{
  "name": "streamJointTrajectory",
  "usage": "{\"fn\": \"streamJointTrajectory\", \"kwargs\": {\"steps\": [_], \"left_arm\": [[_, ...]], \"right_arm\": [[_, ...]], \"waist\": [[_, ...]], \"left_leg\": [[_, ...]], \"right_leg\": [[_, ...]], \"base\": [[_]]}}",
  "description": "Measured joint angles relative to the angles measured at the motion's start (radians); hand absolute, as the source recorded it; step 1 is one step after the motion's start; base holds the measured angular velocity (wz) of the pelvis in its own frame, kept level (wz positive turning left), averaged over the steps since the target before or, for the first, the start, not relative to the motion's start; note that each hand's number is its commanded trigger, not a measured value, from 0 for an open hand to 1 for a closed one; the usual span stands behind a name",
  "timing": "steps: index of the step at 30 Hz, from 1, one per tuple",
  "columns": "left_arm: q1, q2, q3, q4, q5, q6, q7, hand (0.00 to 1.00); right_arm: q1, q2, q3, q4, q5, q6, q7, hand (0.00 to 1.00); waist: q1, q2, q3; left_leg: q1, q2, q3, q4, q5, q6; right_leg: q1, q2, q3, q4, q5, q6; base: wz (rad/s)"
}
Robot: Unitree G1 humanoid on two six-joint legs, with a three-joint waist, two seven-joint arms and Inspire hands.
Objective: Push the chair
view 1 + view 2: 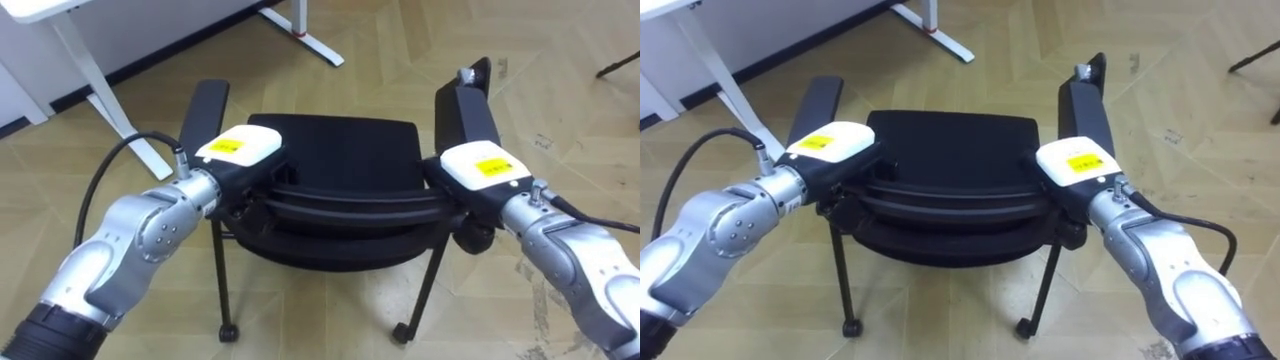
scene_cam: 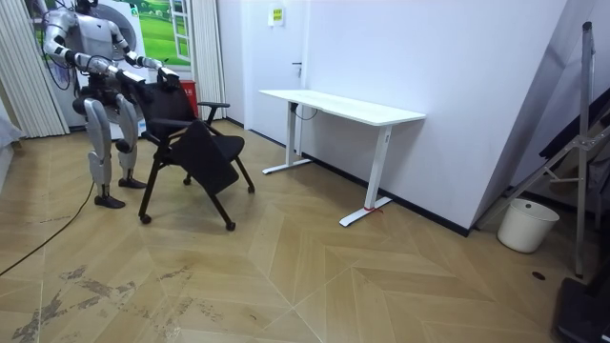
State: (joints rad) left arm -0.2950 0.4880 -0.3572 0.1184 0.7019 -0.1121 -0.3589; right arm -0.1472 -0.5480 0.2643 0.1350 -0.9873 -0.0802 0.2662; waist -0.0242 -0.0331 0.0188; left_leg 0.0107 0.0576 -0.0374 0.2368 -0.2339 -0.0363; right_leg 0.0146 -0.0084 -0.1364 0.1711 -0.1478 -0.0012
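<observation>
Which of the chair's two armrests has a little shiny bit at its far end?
The armrest on the robot's right: a small silvery piece sits at its far tip. The left armrest is plain black all along.

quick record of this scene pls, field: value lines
robot: standing behind the chair
chair: black, on small wheels, seat facing away from the robot
left robot hand: at the left end of the chair's back
right robot hand: at the right end of the chair's back
desk: white, by the wall beyond the chair
</observation>
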Motion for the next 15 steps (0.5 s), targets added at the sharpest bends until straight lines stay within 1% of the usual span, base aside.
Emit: {"fn": "streamJointTrajectory", "kwargs": {"steps": [3, 4, 6, 8, 12, 15], "left_arm": [[-0.008, -0.002, -0.012, 0.000, 0.000, -0.003, -0.002, 1.00], [-0.010, -0.001, -0.012, 0.000, 0.000, -0.004, -0.002, 1.00], [-0.014, 0.006, -0.011, 0.000, 0.000, 0.001, -0.002, 1.00], [-0.016, 0.014, -0.012, 0.000, 0.000, 0.002, 0.000, 1.00], [-0.016, 0.029, -0.012, 0.000, 0.000, -0.001, 0.004, 1.00], [-0.016, 0.031, -0.012, 0.000, 0.000, -0.002, 0.006, 1.00]], "right_arm": [[-0.006, -0.001, 0.009, -0.005, -0.010, 0.018, -0.003, 1.00], [-0.002, -0.011, 0.019, -0.006, -0.026, 0.011, -0.013, 1.00], [0.004, -0.014, 0.030, -0.015, -0.053, 0.003, -0.041, 1.00], [0.005, -0.014, 0.037, -0.024, -0.058, 0.006, -0.043, 1.00], [0.005, -0.015, 0.039, -0.025, -0.066, -0.015, -0.049, 1.00], [0.005, -0.015, 0.039, -0.026, -0.066, -0.016, -0.052, 1.00]], "waist": [[0.009, -0.001, 0.0003], [0.009, -0.002, 0.0000], [0.008, 0.000, 0.0006], [0.007, 0.000, 0.0009], [0.005, 0.000, 0.0009], [0.004, 0.001, 0.0015]], "left_leg": [[0.000, 0.000, 0.000, -0.001, 0.000, 0.000], [0.000, 0.000, 0.000, -0.001, 0.000, 0.000], [0.000, 0.000, 0.000, -0.001, 0.000, 0.000], [0.000, 0.000, 0.000, -0.001, 0.000, 0.000], [0.002, 0.000, 0.003, -0.001, 0.000, 0.000], [0.002, 0.000, 0.004, -0.001, 0.000, 0.000]], "right_leg": [[0.000, -0.001, -0.002, 0.000, 0.000, 0.000], [0.001, -0.001, -0.004, 0.000, 0.000, 0.000], [0.002, -0.001, -0.003, -0.001, 0.000, 0.000], [0.002, -0.001, -0.003, -0.001, 0.000, 0.000], [0.004, -0.001, -0.004, -0.001, 0.000, 0.000], [0.004, -0.001, -0.003, -0.001, 0.000, 0.000]], "base": [[0.03], [0.04], [0.00], [0.00], [0.00], [0.00]]}}
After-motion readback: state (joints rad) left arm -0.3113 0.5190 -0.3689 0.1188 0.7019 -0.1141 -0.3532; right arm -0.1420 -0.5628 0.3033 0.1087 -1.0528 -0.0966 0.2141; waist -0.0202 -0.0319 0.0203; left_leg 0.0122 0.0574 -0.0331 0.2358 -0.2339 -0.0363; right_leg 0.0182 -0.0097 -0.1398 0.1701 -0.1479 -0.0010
